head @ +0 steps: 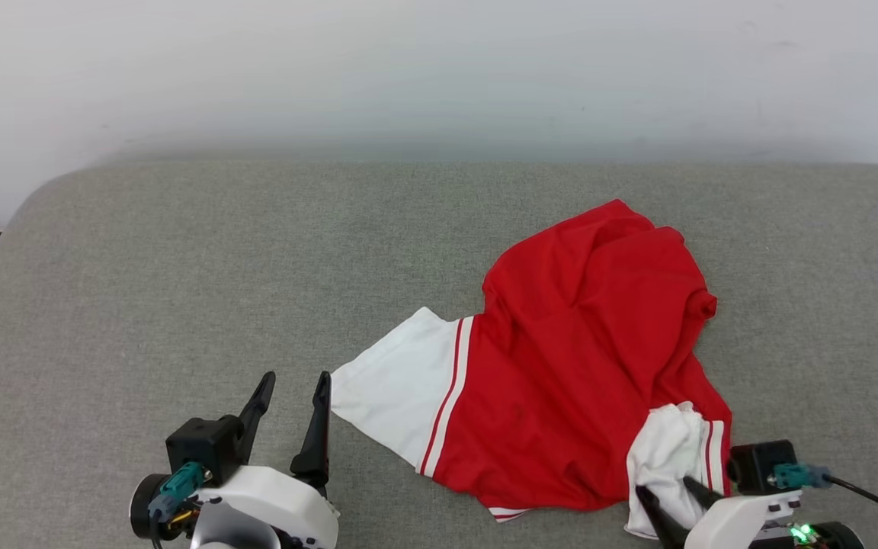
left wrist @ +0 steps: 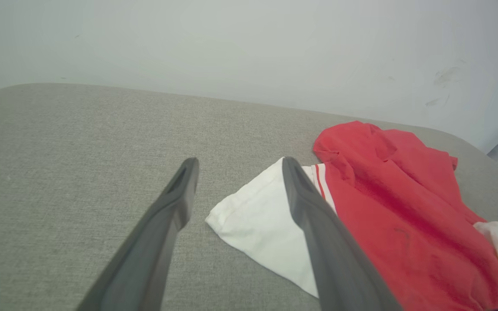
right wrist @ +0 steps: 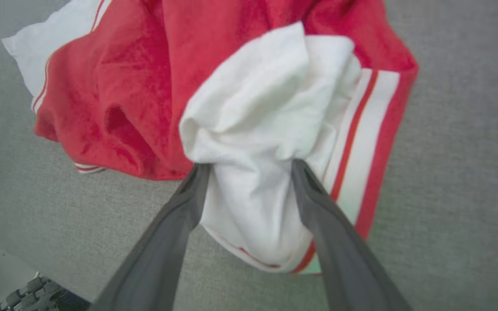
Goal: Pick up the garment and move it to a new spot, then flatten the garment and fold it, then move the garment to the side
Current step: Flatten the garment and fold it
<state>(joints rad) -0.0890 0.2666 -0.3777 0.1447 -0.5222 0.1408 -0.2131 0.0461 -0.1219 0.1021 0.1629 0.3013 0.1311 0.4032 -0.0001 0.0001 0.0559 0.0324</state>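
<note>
The garment [head: 584, 343] lies crumpled on the right half of a grey fabric surface [head: 180, 267], red body up, lettering hidden. One white sleeve [head: 401, 381] spreads flat to the left. The other sleeve [head: 668, 450] is bunched at the near right. My right gripper [head: 665, 488] stands open with that bunched sleeve [right wrist: 253, 108] lying between its spread fingers [right wrist: 318, 203]. My left gripper [head: 294, 381] is open and empty, just left of the flat sleeve [left wrist: 257, 220]. In the left wrist view the left gripper [left wrist: 239, 162] points past the sleeve's corner, and the garment [left wrist: 396, 207] lies to the right.
A pale wall [head: 439, 69] rises behind the grey surface. The surface has a rounded far-left corner [head: 43, 191]. Bare fabric stretches across its left half and behind the garment. The surface's near edge and a dark ribbed object [right wrist: 28, 296] show at the right wrist view's lower left.
</note>
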